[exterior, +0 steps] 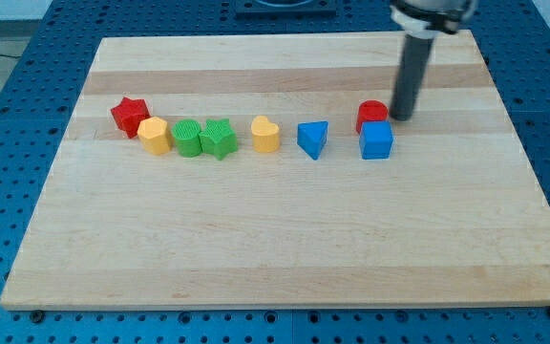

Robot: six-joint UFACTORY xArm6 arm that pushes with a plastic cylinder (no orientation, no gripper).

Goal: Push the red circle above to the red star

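- The wooden surface lies on a blue perforated base.
- A row of blocks crosses it: red star at the view's left, yellow block, green block, green star, yellow heart, blue triangle, blue cube.
- The red circle sits touching the blue cube's top side.
- My tip, a plain rod with nothing to open or close, is just right of the red circle.

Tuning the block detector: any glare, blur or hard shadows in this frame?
Camera view: lighting even and soft, no glare on the wooden board; shadows under the blocks faint and short. Blocks sharp, including the red circle and red star. My tip sits right of the circle, edges slightly soft.
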